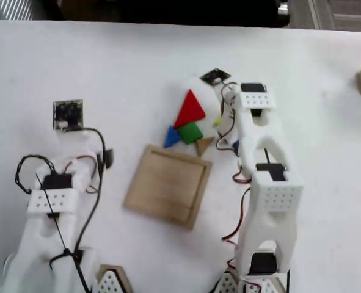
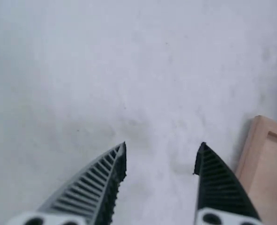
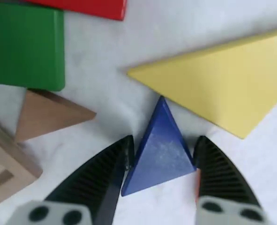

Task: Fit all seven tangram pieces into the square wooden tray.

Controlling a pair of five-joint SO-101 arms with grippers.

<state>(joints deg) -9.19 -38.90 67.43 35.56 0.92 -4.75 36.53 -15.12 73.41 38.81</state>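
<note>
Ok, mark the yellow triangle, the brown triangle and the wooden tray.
yellow triangle (image 3: 222,79): right wrist view, middle of its top face.
brown triangle (image 3: 44,115): right wrist view, middle of its top face.
wooden tray (image 1: 168,183): high view, bare floor inside.

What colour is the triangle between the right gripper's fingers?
The triangle is blue, clearest in the right wrist view.

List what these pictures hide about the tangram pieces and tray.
High view: the right arm covers most of the yellow triangle and dark blue triangle.
Right wrist view: picture edges cut off the red piece and green piece.
Left wrist view: the edge cuts off most of the tray.
</note>
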